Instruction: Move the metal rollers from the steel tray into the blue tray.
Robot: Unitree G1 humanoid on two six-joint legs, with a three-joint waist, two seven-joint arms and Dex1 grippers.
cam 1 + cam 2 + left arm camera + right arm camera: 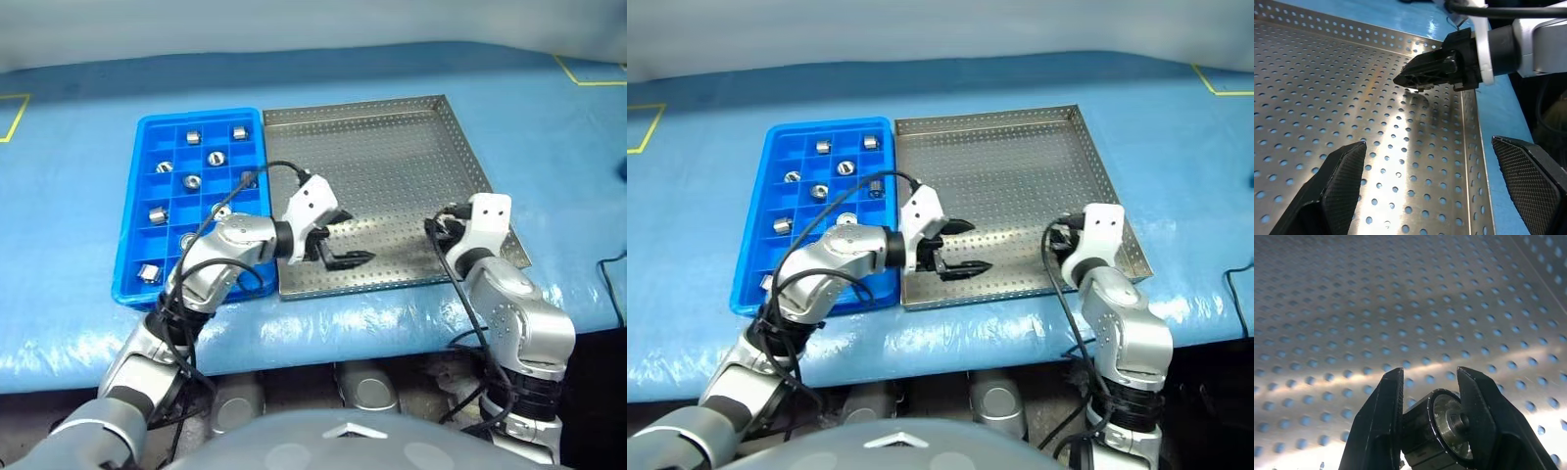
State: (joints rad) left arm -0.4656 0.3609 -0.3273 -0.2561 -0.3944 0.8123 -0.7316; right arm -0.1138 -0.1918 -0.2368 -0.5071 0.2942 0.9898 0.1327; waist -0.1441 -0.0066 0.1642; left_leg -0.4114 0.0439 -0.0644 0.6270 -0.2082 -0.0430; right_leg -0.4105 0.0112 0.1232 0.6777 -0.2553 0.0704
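The right gripper point(1427, 426) has its fingers point(1378, 421) pinched on a roller point(1442, 428), a shiny cylinder with a dark centre hole, held clear above the perforated floor of the steel tray point(1400, 308). In the head views this gripper sits over the tray's near right part, close to the right rim.

The left gripper point(338, 245) hangs over the near left part of the steel tray point(392, 157), just beside the blue tray point(137, 206), with its fingers point(1337, 181) spread wide and holding nothing. From the left wrist the right gripper's black fingertips show ahead, near the tray's rim, the two grippers pointing roughly toward each other but well apart.

The steel tray's floor shows no loose rollers. The blue tray lies touching the steel tray's left side on the blue counter point(549, 127). Several rollers point(192, 181) sit in its compartments, one to a cell, scattered among empty cells; the left arm hides part of the near cells.
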